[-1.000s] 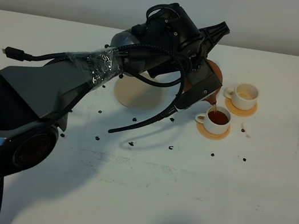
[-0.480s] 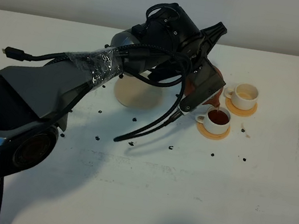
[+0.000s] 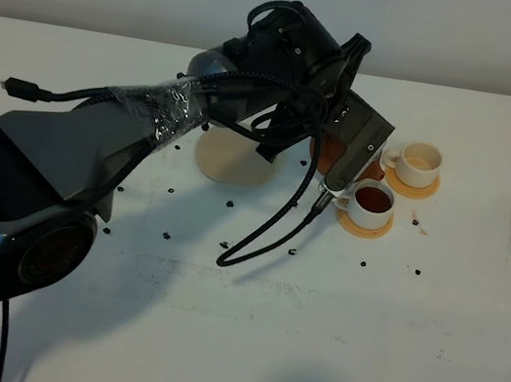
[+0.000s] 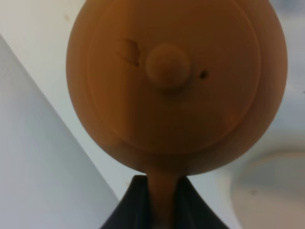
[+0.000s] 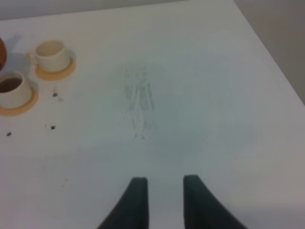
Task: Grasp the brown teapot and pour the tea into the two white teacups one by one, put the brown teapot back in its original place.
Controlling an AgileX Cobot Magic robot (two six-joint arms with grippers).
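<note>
My left gripper (image 3: 342, 160) is shut on the loop handle of the brown teapot (image 3: 324, 156), holding it just left of the two white teacups; the arm hides most of the pot. In the left wrist view the teapot (image 4: 171, 86) fills the frame, lid knob facing the camera, with its handle between the fingertips (image 4: 138, 205). The nearer teacup (image 3: 373, 200) holds dark tea on its orange coaster (image 3: 363, 224). The farther teacup (image 3: 421, 161) looks pale inside. The cream saucer (image 3: 231, 160) lies bare under the arm. My right gripper (image 5: 164, 200) is open and empty.
Dark specks (image 3: 224, 243) are scattered on the white table (image 3: 309, 339) in front of the saucer and cups. A loose black cable (image 3: 273, 229) hangs from the left arm above the table. The right wrist view shows both cups (image 5: 50, 55) far off.
The left wrist has turned the teapot back from its pouring tilt over the nearer cup, and the thin stream has stopped. The hanging cable swung to the right. The cups stayed put.
</note>
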